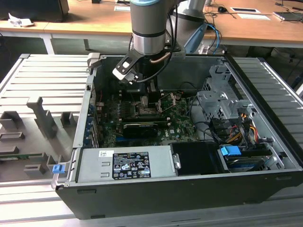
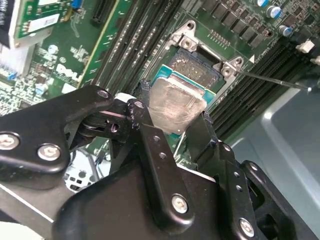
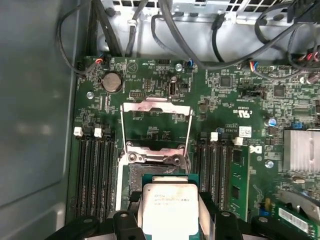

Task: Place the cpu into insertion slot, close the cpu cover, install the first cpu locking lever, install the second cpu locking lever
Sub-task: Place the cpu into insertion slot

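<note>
Arm: a grey cylindrical robot arm is seen reaching down into an open black computer case, which is laid flat on a grey slatted counter.
Claw: the black two-fingered claw is closed to the width of its load. Its fingers are pressed against two opposite edges of the cpu, a small flat square chip with a pale silver-grey metal face.
Cpu: it is held face up and slightly tilted, just over one edge of the insertion slot. Whether it touches the insertion slot cannot be told.
Insertion slot: the square black insertion slot, with a dark centre and metal rim, is set into the large green circuit board. It is flanked by two banks of long black memory slots, and part of its recess is left uncovered beyond the cpu.
Cpu cover: the thin square silver metal cpu cover, with a large cut-out centre, is swung open away from the insertion slot. It is turned toward the cabled edge of the green circuit board, and green board is seen through its opening.
Lever: a thin metal rod is seen running out from one corner of the insertion slot's rim.
Surroundings: a silver labelled power supply box is fitted along the near wall of the computer case. A blue connector is seen beside it, toward the exterior view's right.
</note>
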### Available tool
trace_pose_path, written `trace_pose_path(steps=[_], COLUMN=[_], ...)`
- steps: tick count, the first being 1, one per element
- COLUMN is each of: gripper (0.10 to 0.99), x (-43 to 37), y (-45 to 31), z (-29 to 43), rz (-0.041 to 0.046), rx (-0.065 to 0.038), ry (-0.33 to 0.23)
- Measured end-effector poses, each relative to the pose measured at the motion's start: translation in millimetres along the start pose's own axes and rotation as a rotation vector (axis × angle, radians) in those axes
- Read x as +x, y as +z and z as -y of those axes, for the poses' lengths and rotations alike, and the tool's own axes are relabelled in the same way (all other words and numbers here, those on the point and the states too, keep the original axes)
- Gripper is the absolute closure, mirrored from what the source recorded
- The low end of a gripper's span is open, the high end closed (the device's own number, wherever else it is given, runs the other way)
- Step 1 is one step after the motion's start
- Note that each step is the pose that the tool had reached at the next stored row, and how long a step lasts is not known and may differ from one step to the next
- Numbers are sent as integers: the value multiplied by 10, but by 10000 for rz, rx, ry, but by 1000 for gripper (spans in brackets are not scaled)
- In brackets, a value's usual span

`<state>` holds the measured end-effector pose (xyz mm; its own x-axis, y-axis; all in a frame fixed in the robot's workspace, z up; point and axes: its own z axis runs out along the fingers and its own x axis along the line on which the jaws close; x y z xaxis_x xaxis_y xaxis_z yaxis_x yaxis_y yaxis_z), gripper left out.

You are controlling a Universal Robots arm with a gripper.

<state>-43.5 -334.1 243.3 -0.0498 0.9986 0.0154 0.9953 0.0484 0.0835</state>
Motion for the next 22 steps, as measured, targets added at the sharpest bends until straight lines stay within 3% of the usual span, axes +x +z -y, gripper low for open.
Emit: trace_pose_path(steps=[6,22], gripper=[553,553], x=[52,133], y=[150,331], z=[25,48], rz=[13,47], rx=[-3,-6], ry=[146,443])
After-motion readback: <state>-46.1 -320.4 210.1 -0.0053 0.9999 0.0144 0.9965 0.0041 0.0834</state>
